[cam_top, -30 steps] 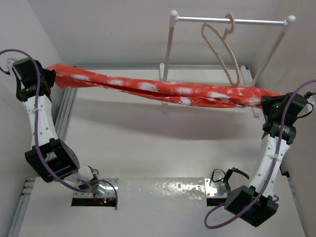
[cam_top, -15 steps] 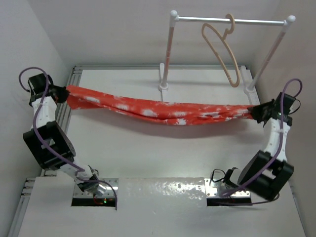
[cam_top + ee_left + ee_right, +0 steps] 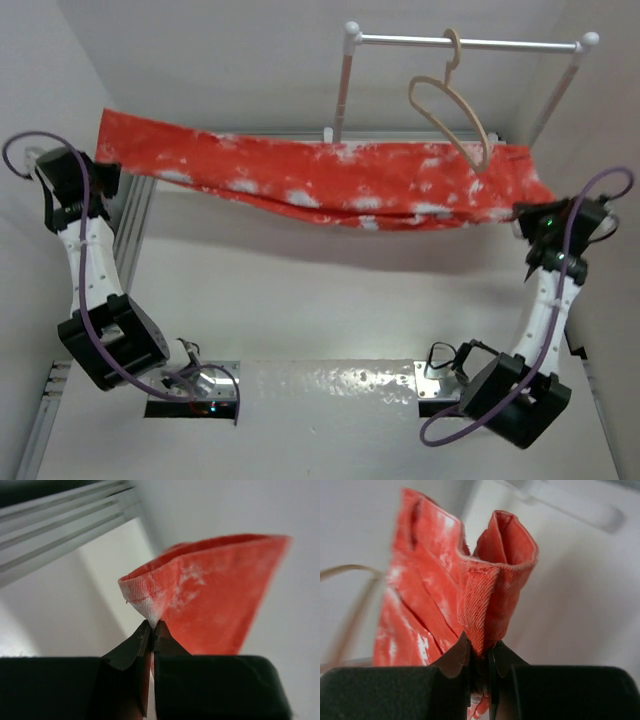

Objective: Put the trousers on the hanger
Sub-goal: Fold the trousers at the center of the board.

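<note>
Left gripper (image 3: 151, 630): jaws pressed together on a hemmed corner of the trousers (image 3: 330, 180).
Right gripper (image 3: 479, 647): jaws nearly closed, pinching a bunched, stitched edge at the cloth's other end.
Trousers, place: held in the air above the table (image 3: 300, 300), spread as a band between the two grippers, just below the rail (image 3: 500, 43).
Long axis: runs left to right across the workspace, from one gripper to the other, sagging a little in the middle. Which end is the waist cannot be told.
Hanger (image 3: 455, 110): hooked on the rail and hanging tilted, its lower end overlapping the right part of the cloth in the top view. Whether they touch cannot be told.
Done: both ends appear gripped and the garment lifted and opened out at hanger height.
Left: no cloth is seen draped over the hanger's bar. By the look of it, the trousers must be fed through or over the bar and released.
</note>
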